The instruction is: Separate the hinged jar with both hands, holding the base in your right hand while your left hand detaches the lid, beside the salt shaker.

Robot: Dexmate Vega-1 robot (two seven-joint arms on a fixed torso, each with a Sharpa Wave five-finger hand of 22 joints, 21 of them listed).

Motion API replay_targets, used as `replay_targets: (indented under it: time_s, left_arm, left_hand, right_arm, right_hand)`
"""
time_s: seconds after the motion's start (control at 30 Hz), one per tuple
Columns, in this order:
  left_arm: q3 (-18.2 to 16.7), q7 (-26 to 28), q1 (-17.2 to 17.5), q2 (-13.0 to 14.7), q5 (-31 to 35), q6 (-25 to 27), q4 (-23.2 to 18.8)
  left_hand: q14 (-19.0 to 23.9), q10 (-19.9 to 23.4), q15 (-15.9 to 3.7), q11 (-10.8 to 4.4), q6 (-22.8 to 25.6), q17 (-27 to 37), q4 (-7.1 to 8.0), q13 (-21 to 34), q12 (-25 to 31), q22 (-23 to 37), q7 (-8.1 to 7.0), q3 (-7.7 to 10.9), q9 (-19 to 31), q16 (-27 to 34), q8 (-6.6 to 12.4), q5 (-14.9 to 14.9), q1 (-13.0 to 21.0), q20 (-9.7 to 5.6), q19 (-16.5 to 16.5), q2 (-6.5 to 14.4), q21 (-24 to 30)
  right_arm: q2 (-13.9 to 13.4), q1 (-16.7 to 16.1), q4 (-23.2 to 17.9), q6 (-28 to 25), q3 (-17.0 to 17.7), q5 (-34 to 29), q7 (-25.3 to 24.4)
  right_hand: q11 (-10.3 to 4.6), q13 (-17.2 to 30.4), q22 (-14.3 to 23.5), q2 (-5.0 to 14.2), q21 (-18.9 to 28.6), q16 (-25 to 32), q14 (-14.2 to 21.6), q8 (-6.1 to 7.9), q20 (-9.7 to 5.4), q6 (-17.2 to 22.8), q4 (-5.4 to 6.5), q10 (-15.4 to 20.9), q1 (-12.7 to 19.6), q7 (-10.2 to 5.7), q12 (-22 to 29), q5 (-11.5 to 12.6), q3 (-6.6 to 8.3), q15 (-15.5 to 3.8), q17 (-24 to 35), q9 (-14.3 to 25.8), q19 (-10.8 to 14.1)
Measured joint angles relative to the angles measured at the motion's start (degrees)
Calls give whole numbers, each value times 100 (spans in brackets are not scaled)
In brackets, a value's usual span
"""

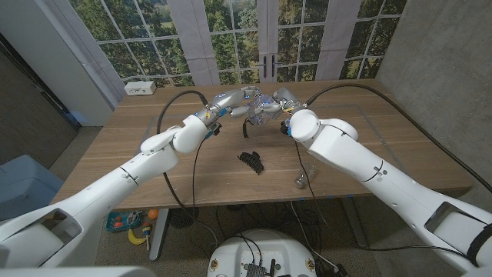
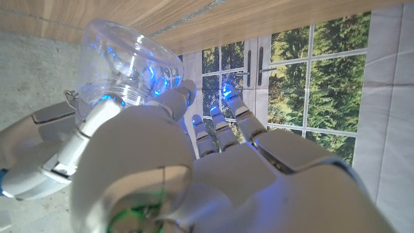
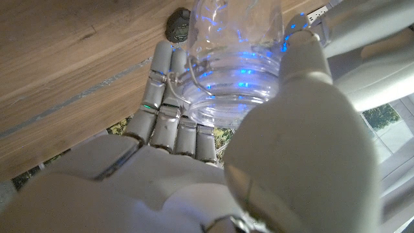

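Hinged jar (image 1: pixel 264 108), clear glass, is held up between both hands above the far middle of the worktop (image 1: pixel 369 131), well back from the near edge. In the right wrist view the right hand (image 3: pixel 213 136) grasps the jar's ribbed neck (image 3: pixel 233 90), fingers (image 3: pixel 169 97) wrapped round one side and the thumb pressed on the other. In the left wrist view the left hand (image 2: pixel 194 162) reaches alongside the glass body (image 2: pixel 126 61); its thumb lies against the jar, but its fingers (image 2: pixel 220 123) are spread open, not closed on anything. The salt shaker (image 1: pixel 301 181) stands near the worktop's front edge, toward the right, with a small dark object (image 1: pixel 251 161) lying near the middle. The step in hand looks like the separation itself: neck end secured, left hand at the base end. The next move seems to call for a firm left-hand hold on the base end, then a steady pull away while the right hand keeps the neck end from turning, with the parts set down beside the shaker.
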Motion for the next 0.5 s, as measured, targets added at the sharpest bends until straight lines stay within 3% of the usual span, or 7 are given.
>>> replay_targets:
  time_s: [0.2,0.27,0.5]
  left_arm:
    - [26,-70,-36,150,215,97,-186]
    - [27,-167,-44,186,501,224,-220]
    - [76,-282,-69,376,1170,478,-418]
  left_hand:
    - [24,121,17,-103,281,118,242,2,52,62,83,352,11,67,83,-4,235,-32,-32,45,106]
    - [51,160,-10,-139,453,147,269,2,53,86,2,424,2,67,103,-4,308,-32,-32,49,137]
    - [82,274,21,-194,585,203,338,28,97,145,134,634,6,122,88,-4,455,-63,-63,22,223]
  right_arm:
    - [-10,76,-3,-230,-39,-26,5]
    - [-34,181,0,-312,-85,-50,0]
    - [-50,338,4,-519,-182,-71,-1]
  right_hand:
    - [9,0,4,0,51,0,0,-6,20,31,0,9,0,-29,12,-3,0,0,56,-15,-20]
    - [9,0,7,0,67,0,0,4,20,32,0,9,0,-28,13,14,0,0,122,-15,-20]
    - [8,1,0,0,107,0,0,17,21,32,0,9,0,-29,13,18,0,0,166,-15,-21]
